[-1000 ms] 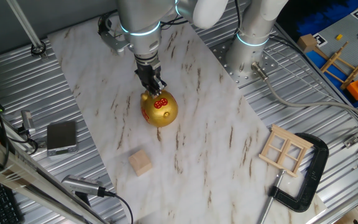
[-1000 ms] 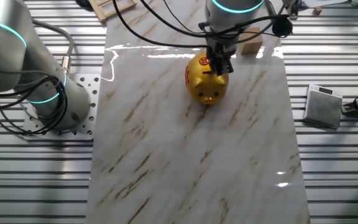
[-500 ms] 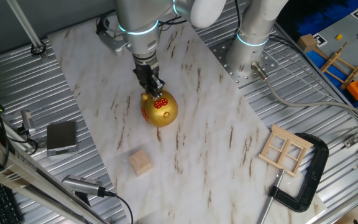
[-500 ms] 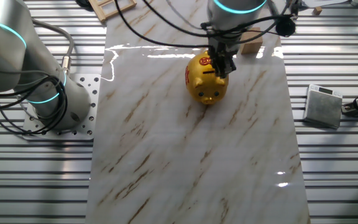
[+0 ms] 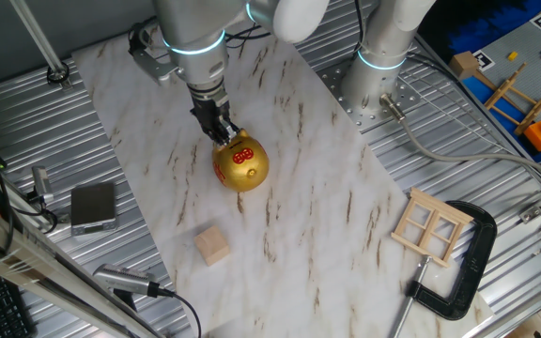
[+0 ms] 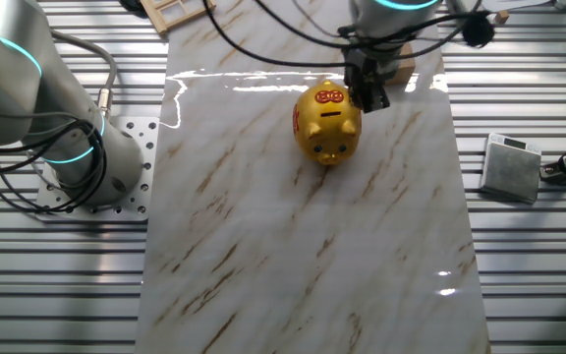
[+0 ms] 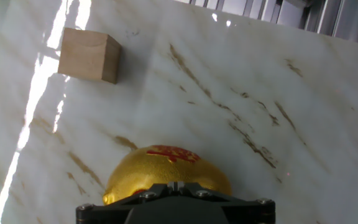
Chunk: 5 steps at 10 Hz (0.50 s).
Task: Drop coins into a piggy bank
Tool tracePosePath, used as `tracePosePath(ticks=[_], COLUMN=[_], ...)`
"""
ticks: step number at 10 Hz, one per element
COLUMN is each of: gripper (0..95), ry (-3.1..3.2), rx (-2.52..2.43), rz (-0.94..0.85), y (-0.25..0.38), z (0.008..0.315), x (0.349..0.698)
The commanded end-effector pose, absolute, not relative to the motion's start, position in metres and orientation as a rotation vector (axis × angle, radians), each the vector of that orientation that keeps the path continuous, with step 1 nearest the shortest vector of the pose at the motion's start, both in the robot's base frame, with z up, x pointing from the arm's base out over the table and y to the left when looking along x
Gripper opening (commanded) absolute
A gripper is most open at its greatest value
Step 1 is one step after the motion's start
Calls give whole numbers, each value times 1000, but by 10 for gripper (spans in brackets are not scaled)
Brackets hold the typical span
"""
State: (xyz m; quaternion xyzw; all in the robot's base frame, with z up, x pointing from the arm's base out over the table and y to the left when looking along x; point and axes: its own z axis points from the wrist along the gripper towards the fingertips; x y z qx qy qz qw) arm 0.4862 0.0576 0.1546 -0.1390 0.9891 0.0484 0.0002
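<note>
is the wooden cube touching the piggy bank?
No. In the hand view the wooden cube sits well apart from the piggy bank, with bare marble between them.

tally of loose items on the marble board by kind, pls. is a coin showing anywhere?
Gold piggy bank: 1
Pale wooden cube: 1
Coins: 0 visible in any view
Total on the marble board: 2
The hand sits beside the bank; its fingers are closed, but whether they hold anything cannot be told.
</note>
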Motion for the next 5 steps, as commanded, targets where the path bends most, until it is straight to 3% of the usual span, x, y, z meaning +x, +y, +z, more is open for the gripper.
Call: tracePosePath(ticks=[1, 5], gripper=[0, 0], ry=[3094, 3120], rx=[-427, -354], rz=[163, 137], y=[58, 58], z=[156, 156], x=[485, 485])
